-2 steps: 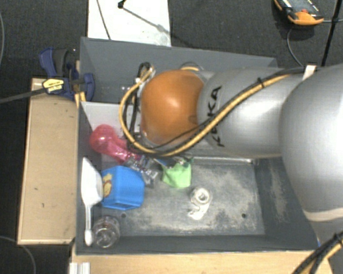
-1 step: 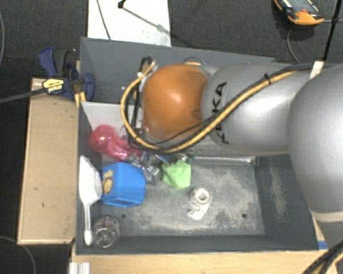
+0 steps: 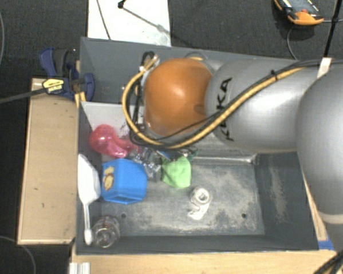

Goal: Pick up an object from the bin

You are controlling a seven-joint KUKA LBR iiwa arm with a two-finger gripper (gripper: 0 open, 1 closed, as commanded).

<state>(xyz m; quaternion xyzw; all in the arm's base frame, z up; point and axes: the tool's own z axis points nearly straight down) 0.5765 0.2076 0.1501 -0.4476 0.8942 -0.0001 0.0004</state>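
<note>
Hovering by a soft-looking, probably light green lump [image 3: 177, 172] near the bin's [image 3: 109, 73] left wall, the hand [image 3: 151, 161] hid whether apart or together; I'd have pinched the lump's middle

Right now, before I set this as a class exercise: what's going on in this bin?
A KUKA arm reaches in from the right, and its gripper is low at the left end of the grey bin. It sits among a pink rounded thing, a blue box and a green lump. Whether it grips any of them cannot be seen. A white spoon-like tool, a small clear jar and a small white piece lie nearby.
</note>
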